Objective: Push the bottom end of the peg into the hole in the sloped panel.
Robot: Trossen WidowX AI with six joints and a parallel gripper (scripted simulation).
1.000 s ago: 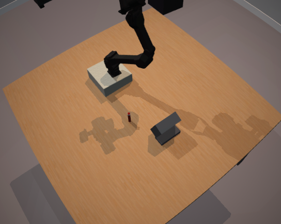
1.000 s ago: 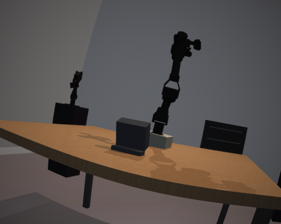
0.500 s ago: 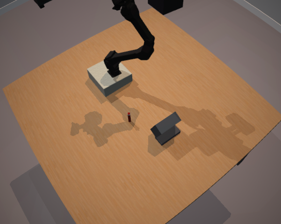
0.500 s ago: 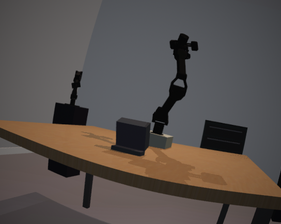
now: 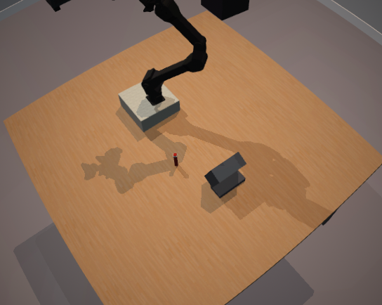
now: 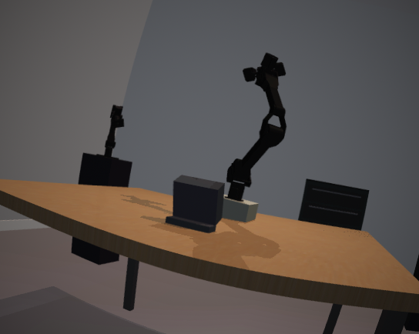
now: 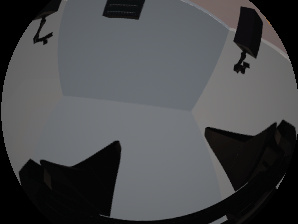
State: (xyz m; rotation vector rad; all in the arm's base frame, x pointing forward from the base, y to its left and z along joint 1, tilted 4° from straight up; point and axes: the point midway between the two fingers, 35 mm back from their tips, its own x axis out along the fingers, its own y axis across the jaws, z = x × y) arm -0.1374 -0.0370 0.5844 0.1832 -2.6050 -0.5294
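Observation:
A small dark red peg [image 5: 175, 161] with a brighter red top stands upright on the table, between the arm's base and the panel, in the top view. It does not show in the exterior view or the wrist view. The dark grey sloped panel [image 5: 226, 169] [image 6: 198, 202] stands on a flat foot; no hole can be made out in its face, and the exterior view shows its back. My gripper [image 7: 164, 139] is open and empty, with its fingers wide apart. It is raised high above the table, far from the peg and panel, and the wrist view looks at the walls.
The wooden table [image 5: 170, 239] [image 6: 333, 250] carries the pale base block [image 5: 131, 99] [image 6: 238, 211] under my arm. Dark pedestals with other arms stand beyond the table, one at the left [image 6: 104, 169]. A dark slatted panel [image 6: 333, 204] stands behind the table at the right.

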